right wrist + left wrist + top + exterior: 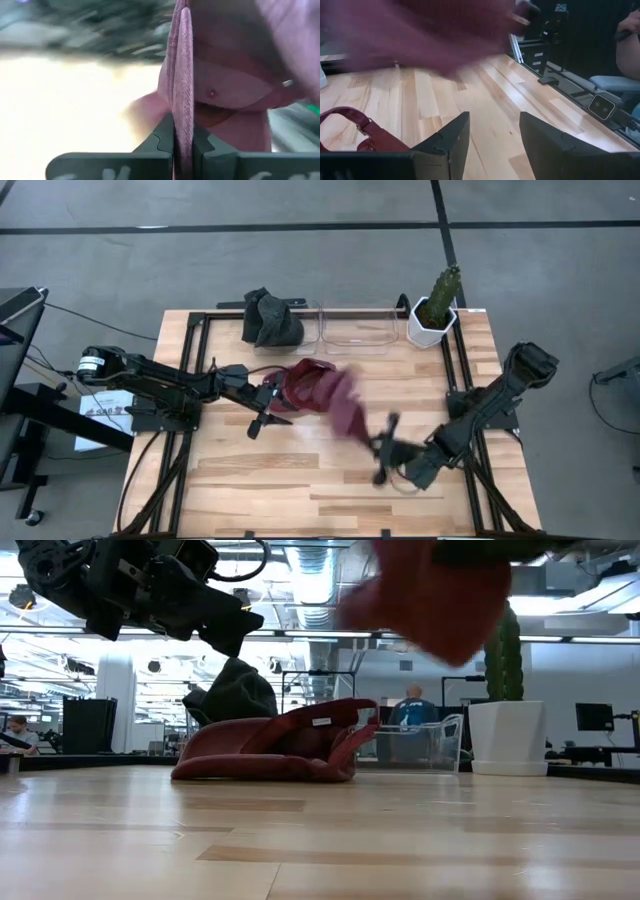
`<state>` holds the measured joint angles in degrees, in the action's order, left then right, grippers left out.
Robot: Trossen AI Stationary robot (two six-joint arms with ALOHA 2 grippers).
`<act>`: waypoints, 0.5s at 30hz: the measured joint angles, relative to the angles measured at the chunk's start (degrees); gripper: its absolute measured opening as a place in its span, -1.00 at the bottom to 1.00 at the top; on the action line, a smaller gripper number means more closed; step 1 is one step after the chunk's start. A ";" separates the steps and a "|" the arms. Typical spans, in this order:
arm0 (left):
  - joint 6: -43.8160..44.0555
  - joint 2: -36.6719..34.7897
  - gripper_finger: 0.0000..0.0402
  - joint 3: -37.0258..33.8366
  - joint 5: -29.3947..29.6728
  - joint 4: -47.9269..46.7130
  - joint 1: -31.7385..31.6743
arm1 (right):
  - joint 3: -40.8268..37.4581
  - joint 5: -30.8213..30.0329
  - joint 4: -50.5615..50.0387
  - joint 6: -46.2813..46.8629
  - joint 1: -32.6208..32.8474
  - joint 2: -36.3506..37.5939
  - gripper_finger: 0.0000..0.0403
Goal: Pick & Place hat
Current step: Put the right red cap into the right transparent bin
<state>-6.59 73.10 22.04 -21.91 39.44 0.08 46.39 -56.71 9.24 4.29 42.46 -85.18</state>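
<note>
A maroon hat [345,412] hangs blurred above the table's middle, with my right gripper [378,444] shut on it; the low view shows the maroon hat [430,590] high above the wood. A dark red hat [303,383] lies flat on the table behind it, also in the low view as the dark red hat [280,745]. My left gripper [278,402] stands open beside that hat's near left side, nothing between its fingers [451,137]. A dark grey hat [268,320] rests at the far edge. My right gripper pinches the maroon hat's flat brim [182,112] between its two fingers [162,137], the brim standing edge-on between them. The fingers come nearly level from the table's near right side. The hat is lifted clear of the table, its crown [235,85] beyond the fingers.
Two clear bins [355,325] stand at the far edge, with a cactus in a white pot [435,315] to their right. Bare wood [300,480] lies along the near side. A person sits in the room behind the table [412,705].
</note>
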 joint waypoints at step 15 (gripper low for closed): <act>0.04 0.00 -0.15 0.02 0.04 -0.81 0.04 | 0.06 1.35 27.09 -32.96 1.99 -2.11 -0.99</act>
<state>-6.55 73.10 22.06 -21.87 38.63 0.12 46.45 -55.36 36.33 -28.67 44.45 -87.29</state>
